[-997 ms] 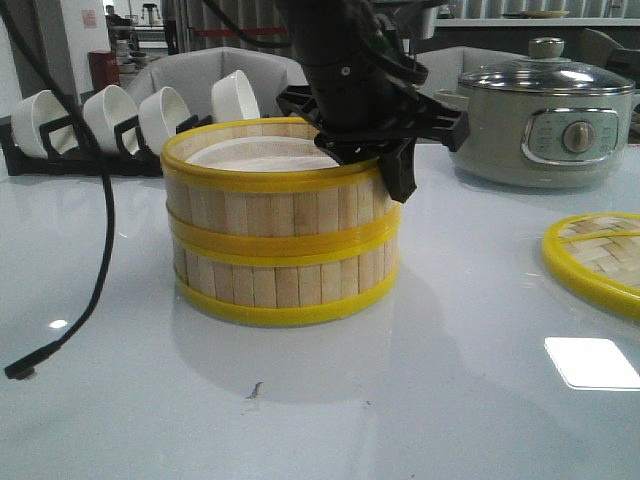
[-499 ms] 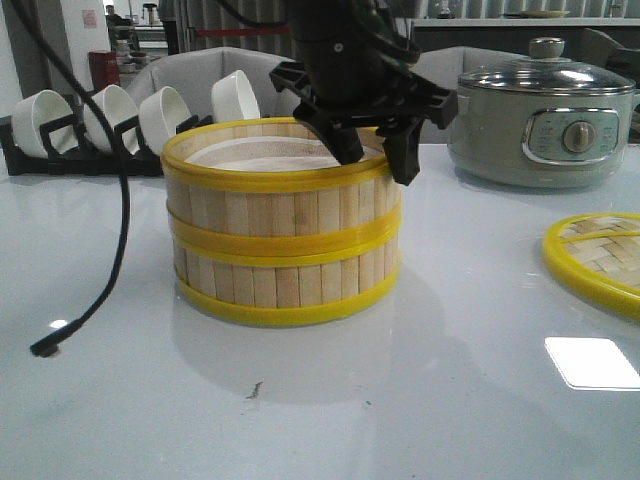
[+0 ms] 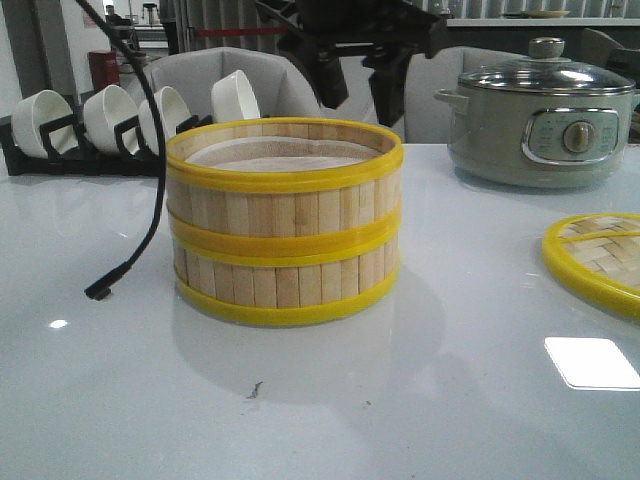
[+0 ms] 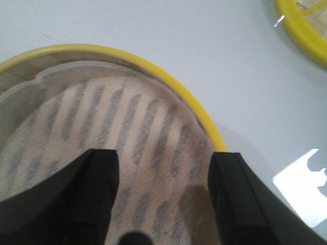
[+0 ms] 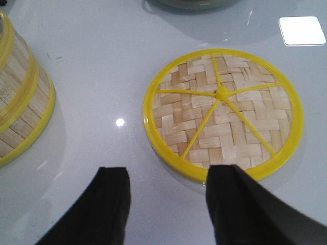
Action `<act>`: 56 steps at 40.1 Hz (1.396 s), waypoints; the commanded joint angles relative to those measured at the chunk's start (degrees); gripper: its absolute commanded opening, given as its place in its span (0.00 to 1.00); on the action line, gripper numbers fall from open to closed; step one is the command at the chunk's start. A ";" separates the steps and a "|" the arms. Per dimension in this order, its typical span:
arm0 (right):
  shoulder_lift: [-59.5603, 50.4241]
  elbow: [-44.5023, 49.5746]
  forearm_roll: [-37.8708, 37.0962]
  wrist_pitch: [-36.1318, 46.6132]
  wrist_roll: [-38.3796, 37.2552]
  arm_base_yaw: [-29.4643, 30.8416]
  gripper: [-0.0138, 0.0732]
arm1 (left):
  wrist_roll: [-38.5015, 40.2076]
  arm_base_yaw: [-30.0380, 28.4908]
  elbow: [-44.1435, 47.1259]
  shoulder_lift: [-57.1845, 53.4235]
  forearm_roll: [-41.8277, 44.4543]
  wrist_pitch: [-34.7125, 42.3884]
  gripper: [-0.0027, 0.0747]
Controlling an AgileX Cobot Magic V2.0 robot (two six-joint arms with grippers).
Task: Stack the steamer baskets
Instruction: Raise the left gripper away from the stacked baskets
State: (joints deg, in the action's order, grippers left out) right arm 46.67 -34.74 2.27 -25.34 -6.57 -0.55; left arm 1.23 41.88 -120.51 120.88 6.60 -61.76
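Glossy white tabletop (image 3: 420, 400) fills my front view, with grey chairs and shelving behind it. Two steamer baskets (image 3: 284, 232) stand stacked near the middle of the table, the upper one seated squarely on the lower, yellow rims lined up, a pale liner (image 3: 282, 158) showing inside the top ring. My left gripper (image 3: 362, 85) hangs above the stack's back rim, clear of it, fingers spread with nothing between them. A black cable (image 3: 140, 215) droops down on the stack's left, its end just above the table. Behind sit white bowls (image 3: 120, 115) in a black rack (image 3: 60, 160), and on the far right a grey-green electric pot (image 3: 545, 118) with a glass cover. The woven lid (image 3: 598, 258) lies flat at the right edge, well apart from the stack.

From my left wrist camera I look down into the top basket: the two dark fingers (image 4: 97, 194) stand wide apart over the striped liner, and the yellow rim (image 4: 168, 87) curves past them. A piece of the lid shows in one corner.

From my right wrist camera the lid lies flat on the table, yellow spokes over its weave. The right gripper (image 5: 168, 204) hovers just short of it, fingers parted and holding nothing. The stacked baskets show at the frame's edge.
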 commanded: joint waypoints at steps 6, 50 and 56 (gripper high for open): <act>-0.08 -2.10 -0.60 3.86 0.11 -0.02 0.68 | -0.10 -6.53 -2.48 -12.11 2.40 -1.44 0.61; -0.08 -2.10 -0.55 4.21 0.11 -0.02 0.68 | 5.28 -25.00 46.61 -75.45 6.61 8.11 0.61; -0.08 -2.10 -0.55 4.21 0.11 -0.02 0.68 | 7.64 -25.00 51.05 -80.19 8.49 8.11 0.61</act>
State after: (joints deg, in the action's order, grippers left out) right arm 46.67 -34.74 2.27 -25.34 -6.57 -0.55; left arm 7.41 17.01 -70.05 42.39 13.44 -58.68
